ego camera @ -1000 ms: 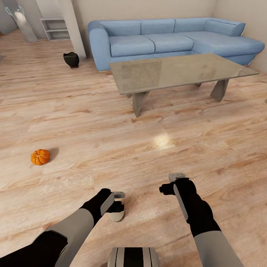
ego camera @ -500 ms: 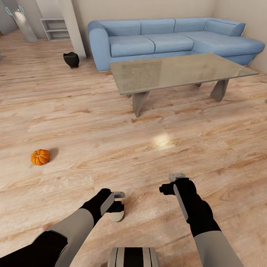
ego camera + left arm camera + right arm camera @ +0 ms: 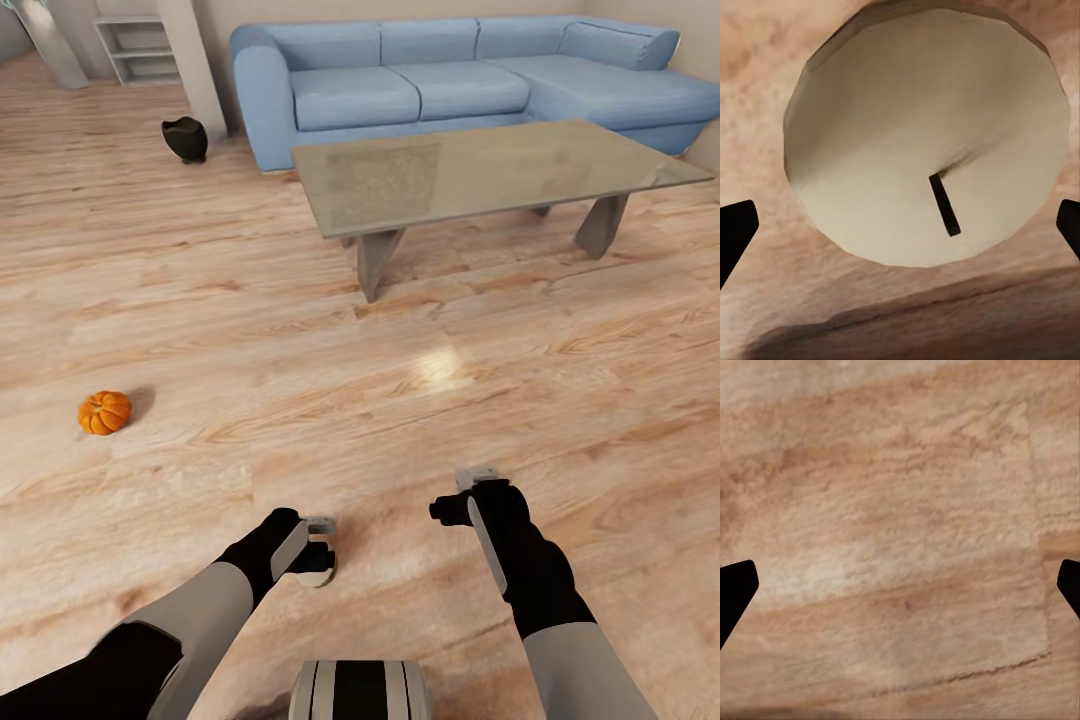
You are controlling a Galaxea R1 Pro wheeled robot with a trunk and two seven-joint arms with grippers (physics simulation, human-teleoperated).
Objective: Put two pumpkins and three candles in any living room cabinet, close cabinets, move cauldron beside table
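on the plank floor (image 3: 250, 330) just ahead of the base, a candle (image 3: 318, 572) stands under the left gripper (image 3: 318, 545). left wrist view: candle (image 3: 930, 131) top and dark wick centred, fingertips (image 3: 735, 232) spread wide at either side, not touching. right gripper (image 3: 478, 478) hangs over bare floor (image 3: 900, 540), also wide, empty. pumpkin (image 3: 105, 412) lies well off to the left; cauldron (image 3: 186, 139) far back beside the sofa (image 3: 400, 90), apart from the table (image 3: 480, 175). step in hand, as i judge it: grasp the candle. lower straight, keep the wick centred, close on the sides well below the rim; a stubby cylinder may tip if one finger lands first.
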